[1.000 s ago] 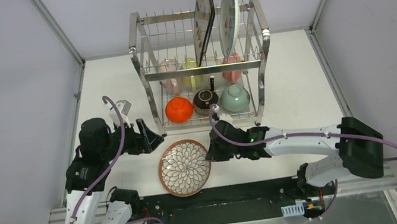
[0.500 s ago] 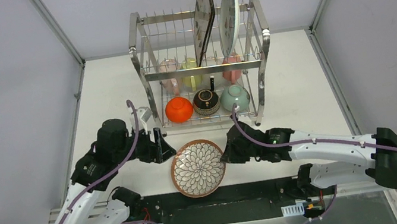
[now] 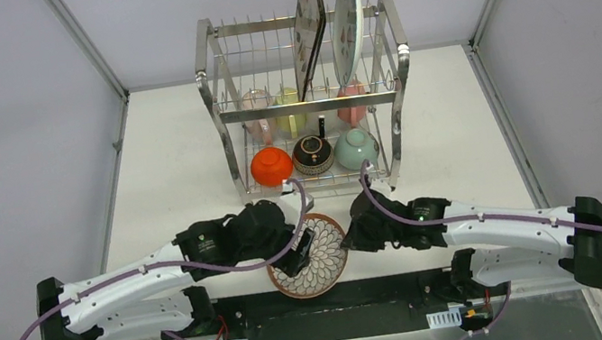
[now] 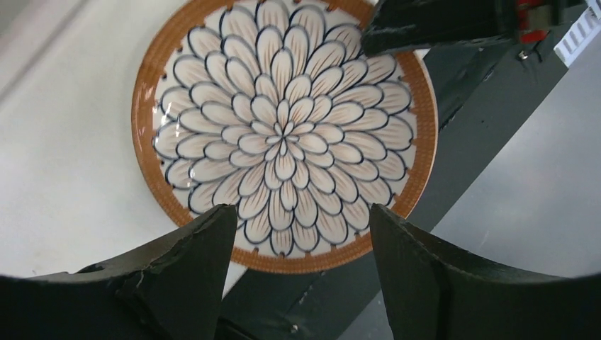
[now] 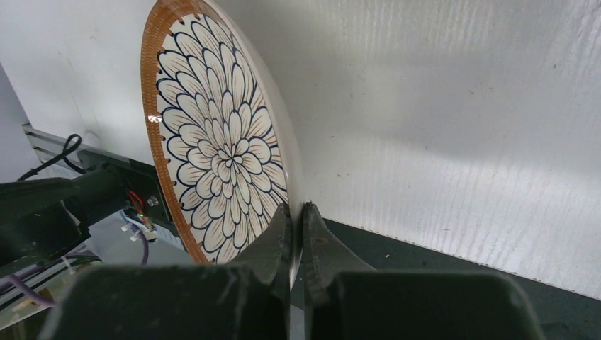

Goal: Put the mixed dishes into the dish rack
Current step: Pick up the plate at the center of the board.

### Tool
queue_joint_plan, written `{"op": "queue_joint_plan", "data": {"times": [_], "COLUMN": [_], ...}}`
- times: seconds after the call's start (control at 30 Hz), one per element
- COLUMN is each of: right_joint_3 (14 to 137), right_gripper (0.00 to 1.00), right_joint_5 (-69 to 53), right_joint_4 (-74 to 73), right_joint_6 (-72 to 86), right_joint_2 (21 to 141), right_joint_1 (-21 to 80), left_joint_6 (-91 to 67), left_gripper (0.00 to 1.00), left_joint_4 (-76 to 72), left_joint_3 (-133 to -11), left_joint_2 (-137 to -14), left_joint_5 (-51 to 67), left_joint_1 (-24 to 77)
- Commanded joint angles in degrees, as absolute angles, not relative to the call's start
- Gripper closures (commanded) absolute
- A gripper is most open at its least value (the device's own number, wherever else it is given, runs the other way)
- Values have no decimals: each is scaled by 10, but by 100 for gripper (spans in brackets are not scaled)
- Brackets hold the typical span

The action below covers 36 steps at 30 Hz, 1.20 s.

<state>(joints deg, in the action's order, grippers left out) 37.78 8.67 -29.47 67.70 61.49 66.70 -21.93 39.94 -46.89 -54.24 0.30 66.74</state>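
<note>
- Right gripper (image 5: 296,210) clenched on the rim of the brown-rimmed plate (image 4: 283,134)
- Plate at the table's (image 3: 167,155) near edge, partly overhanging it; in front of the rack (image 3: 306,106), apart from it
- Left gripper (image 4: 301,212) above the plate; fingers spread, grasping nothing
- Rack holds two upright plates on top; cups and bowls below

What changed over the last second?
The right gripper, shut on the plate rim, dragged it right along the near edge of the table. The left gripper swung in from the left and now hangs open over the plate. The rack and the dishes in it stayed put.
</note>
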Motion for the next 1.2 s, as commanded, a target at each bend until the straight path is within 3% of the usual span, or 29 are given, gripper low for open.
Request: {"op": "queue_joint_plan", "data": {"times": [0.0,0.27,0.6,0.97,1.17], "right_joint_3": [385,356,356,348,342], "right_gripper": [100,100,100,100,100], "right_joint_5": [72,84,81,65,58], "right_joint_4": [-193,-170,-160,-140,-134], "right_joint_6": [750,793,806,811,815], "right_joint_2": [561,518,529,525,519], "right_joint_1": [670,670,670,671,671], "left_joint_6": [-168,-32,29,67,74], "left_gripper": [30,37,37,36,45], "left_joint_4": [290,197,187,204,211], "left_joint_3": [-472,-426,-431,-448,-460], "left_joint_2": [-532,-521,-576,-649,-676], "left_joint_5": [-106,-63,-45,-196,-259], "left_joint_1": [732,825,886,966,981]}}
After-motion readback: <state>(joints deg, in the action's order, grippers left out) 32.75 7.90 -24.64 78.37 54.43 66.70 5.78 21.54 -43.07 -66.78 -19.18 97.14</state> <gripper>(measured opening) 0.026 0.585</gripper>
